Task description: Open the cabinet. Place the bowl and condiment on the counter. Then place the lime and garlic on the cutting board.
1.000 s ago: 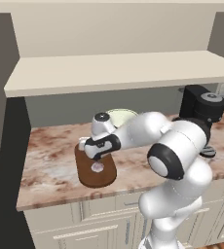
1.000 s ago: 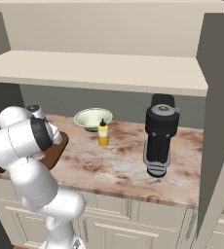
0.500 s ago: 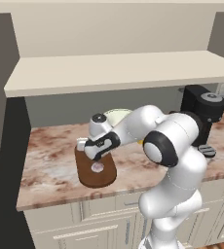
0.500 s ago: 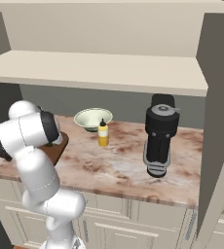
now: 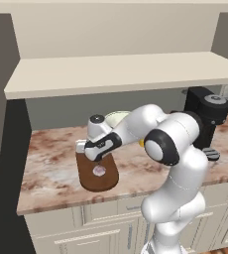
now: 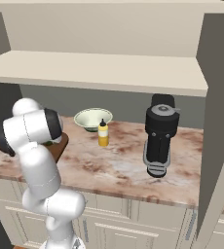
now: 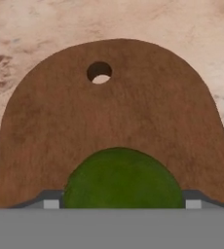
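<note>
Swinging its elbow higher since a second ago, the arm is keeping the gripper over the cutting board near the counter's front left edge. In the hand view the lime is sitting between the 2 fingertips, jaws standing wide beside it, though whether they are pinching it or just flanking it cannot be told. The garlic is lying on the board's middle. The bowl and the condiment are resting on the counter toward its back edge, just beside each other, with a black appliance standing to their right.
</note>
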You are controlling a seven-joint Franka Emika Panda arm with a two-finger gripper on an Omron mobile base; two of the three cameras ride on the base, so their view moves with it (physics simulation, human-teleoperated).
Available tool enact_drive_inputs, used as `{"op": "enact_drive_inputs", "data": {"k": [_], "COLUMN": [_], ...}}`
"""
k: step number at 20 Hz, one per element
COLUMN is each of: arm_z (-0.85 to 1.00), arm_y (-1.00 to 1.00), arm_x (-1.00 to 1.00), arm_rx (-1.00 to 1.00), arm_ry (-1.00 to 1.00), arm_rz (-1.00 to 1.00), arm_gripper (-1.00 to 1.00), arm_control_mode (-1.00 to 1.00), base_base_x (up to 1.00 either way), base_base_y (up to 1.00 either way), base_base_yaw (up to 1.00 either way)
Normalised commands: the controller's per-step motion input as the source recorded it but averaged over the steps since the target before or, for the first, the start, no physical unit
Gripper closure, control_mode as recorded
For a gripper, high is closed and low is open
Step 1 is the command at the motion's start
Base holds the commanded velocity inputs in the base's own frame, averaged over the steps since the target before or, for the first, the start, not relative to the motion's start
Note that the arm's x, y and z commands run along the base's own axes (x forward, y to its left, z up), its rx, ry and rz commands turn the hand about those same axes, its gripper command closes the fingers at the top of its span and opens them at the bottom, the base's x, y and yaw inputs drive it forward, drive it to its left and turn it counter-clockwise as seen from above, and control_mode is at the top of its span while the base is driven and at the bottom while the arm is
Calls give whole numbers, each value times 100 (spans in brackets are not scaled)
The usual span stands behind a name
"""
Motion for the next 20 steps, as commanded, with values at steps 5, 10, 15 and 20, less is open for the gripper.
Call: {"op": "enact_drive_inputs", "data": {"k": [5,10,15,20], "arm_z": [-3,0,0,9], "arm_y": [1,0,0,0], "arm_x": [3,0,-4,-7], "arm_rx": [0,0,0,0], "arm_ry": [0,0,0,0], "arm_rz": [0,0,0,0], "arm_gripper": [-100,-100,-100,-100], "arm_control_mode": [-100,-100,-100,-100], "base_base_x": [0,0,0,0], "base_base_y": [0,0,0,0], "base_base_yaw": [0,0,0,0]}}
